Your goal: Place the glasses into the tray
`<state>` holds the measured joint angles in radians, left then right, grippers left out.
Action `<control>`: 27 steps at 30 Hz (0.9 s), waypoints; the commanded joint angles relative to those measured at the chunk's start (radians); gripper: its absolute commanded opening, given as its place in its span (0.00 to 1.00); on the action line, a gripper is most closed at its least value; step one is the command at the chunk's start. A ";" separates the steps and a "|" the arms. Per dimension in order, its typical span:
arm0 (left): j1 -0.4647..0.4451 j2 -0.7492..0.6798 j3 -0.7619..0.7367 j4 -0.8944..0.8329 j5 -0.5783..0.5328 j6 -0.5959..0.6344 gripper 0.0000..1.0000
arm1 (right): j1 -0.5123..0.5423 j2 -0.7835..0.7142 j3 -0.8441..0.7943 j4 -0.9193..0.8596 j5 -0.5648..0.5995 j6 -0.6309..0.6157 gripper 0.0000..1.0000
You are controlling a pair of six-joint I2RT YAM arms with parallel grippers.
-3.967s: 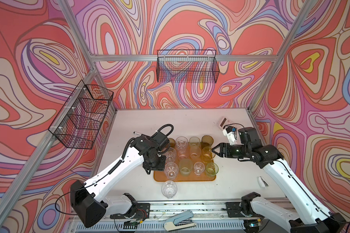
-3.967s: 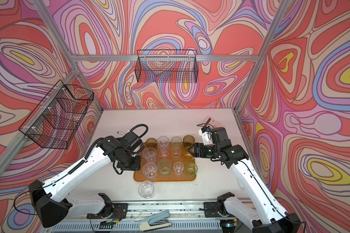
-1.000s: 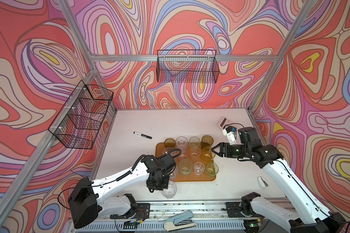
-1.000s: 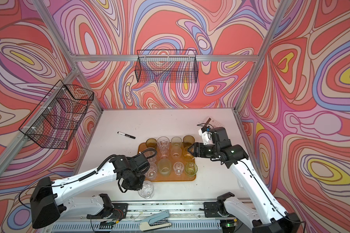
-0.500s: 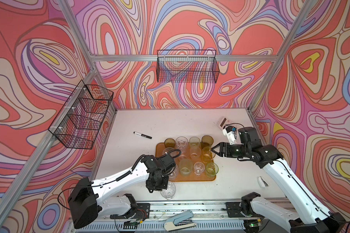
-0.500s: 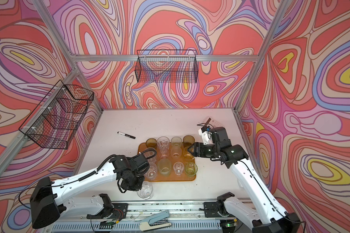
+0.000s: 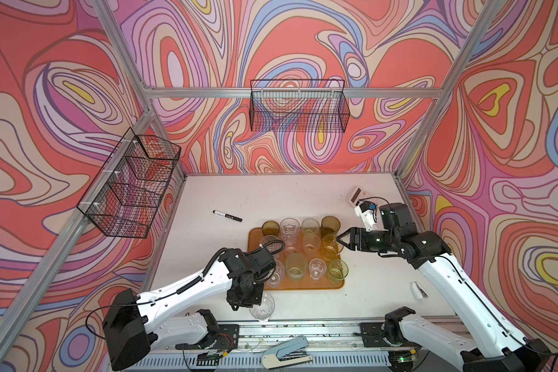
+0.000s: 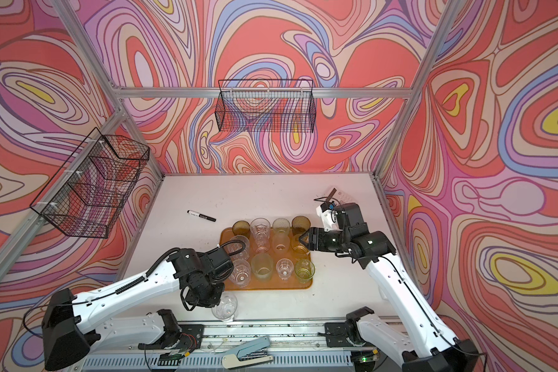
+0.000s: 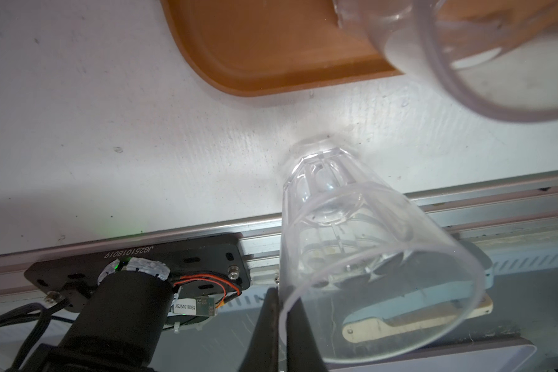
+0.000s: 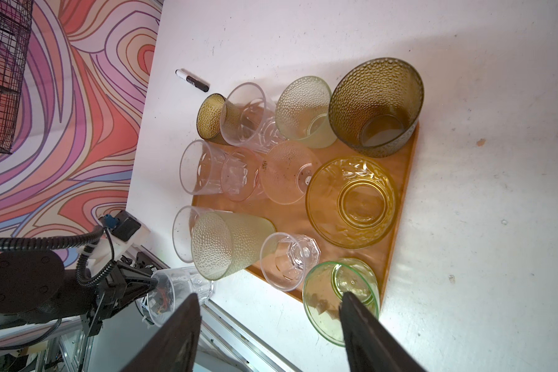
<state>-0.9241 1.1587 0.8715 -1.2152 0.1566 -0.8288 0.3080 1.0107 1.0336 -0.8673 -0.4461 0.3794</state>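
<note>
White surface (image 7: pixel 303 199): left jaws now pinch last stray clear glass (image 7: pixel 262 310) by its rim, just off tray (image 7: pixel 306 286); right jaws spread, idle. One placement left, likely.

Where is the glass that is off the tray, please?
In both top views, the clear glass is left of centre, between the tray and front rail.
</note>
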 commanded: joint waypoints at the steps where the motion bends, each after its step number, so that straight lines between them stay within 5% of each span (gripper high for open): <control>1: -0.006 -0.035 0.029 -0.083 -0.036 -0.023 0.00 | -0.001 -0.003 -0.014 0.013 -0.003 -0.001 0.71; 11: 0.019 -0.081 0.034 -0.147 -0.052 -0.017 0.00 | -0.001 -0.001 -0.012 0.014 -0.006 -0.004 0.71; 27: 0.214 -0.117 0.090 -0.243 -0.038 0.102 0.00 | -0.001 0.006 0.005 0.011 -0.006 -0.007 0.71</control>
<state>-0.7315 1.0397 0.9234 -1.3922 0.1303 -0.7662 0.3080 1.0111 1.0325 -0.8673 -0.4465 0.3790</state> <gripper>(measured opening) 0.075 0.712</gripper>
